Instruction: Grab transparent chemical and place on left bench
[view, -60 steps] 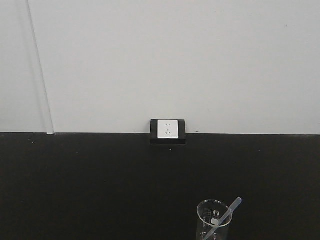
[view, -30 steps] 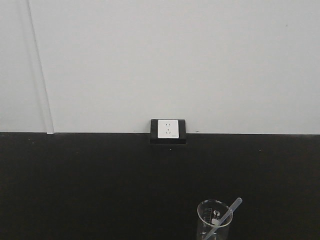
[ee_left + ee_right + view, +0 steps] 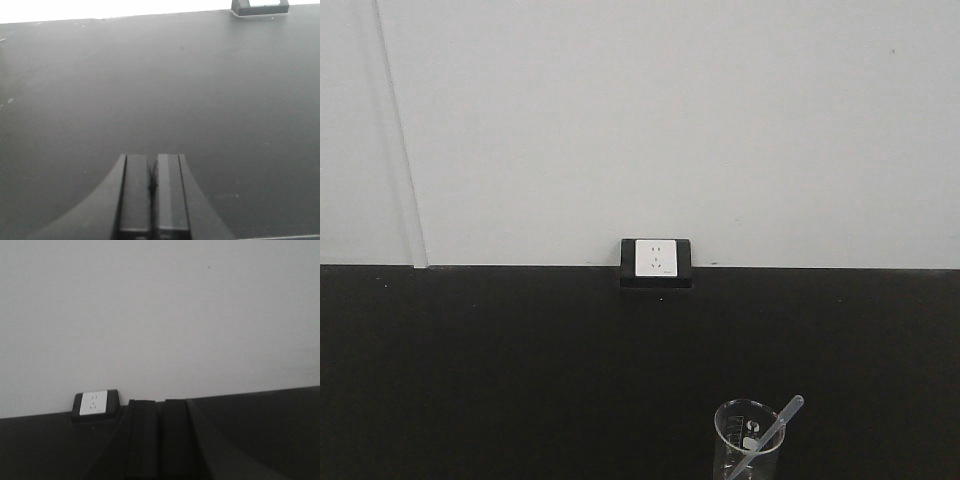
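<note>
The left claw point(image 3: 151, 161) and right claw point(image 3: 160, 405) are pressed together; one should spread wide before pinching the beaker point(image 3: 750, 447).

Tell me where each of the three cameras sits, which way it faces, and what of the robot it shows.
Front-facing: raised over the black worktop, facing the white wall; wall socket centre, beaker with pipette at the bottom edge; no robot part shows.
Left wrist: on the left arm, tilted down across the worktop; left gripper, shut and empty.
Right wrist: on the right arm, about level toward the wall; right gripper, shut and empty.
Shared: the socket appears in all three; the beaker only in the front one.
</note>
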Controlling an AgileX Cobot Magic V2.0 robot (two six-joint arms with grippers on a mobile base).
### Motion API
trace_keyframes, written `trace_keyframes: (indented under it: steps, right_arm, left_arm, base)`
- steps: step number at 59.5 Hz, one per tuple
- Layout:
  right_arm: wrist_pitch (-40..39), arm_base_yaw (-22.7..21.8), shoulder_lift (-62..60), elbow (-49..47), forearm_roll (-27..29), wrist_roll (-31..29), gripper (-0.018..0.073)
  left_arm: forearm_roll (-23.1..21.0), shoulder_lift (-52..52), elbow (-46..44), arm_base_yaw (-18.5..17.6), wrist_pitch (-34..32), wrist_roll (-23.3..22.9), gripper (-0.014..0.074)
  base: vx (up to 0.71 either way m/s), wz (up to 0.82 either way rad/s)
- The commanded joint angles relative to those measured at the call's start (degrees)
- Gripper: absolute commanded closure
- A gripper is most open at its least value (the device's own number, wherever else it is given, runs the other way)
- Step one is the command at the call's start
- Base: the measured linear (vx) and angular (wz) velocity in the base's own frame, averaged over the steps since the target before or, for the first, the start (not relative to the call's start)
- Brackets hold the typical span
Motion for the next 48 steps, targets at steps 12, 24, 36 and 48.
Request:
trace_keyframes:
  steps: [12,24,36,48]
  right_arm:
    - [-5.2,-0.3,5.4,-2.9,1.7,0.0,0.0517]
    - [-5.1,-0.3,5.7,-2.9,1.4,0.0,0.0334]
    - [-4.9,-0.3,5.7,-2.9,3.5,1.1,0.0019]
    - [-1.0,1.6,8.3,-2.9,13.5,9.5,-0.0106]
  left_arm:
    - [0.0,-1.1,0.9,-0.1,-4.5,-0.4,0.0600]
    - [0.0,-1.1,0.9,-0.1,-4.5,-0.4,0.0600]
    - [0.0,-1.1,0.9,-0.1,-4.5,-0.4,0.0600]
    - [0.0,-1.1,0.9,-0.1,-4.5,-0.4,0.0600]
  base:
    - [0.00,0.00]
    - [0.00,0.00]
    - [0.00,0.00]
    - [0.00,0.00]
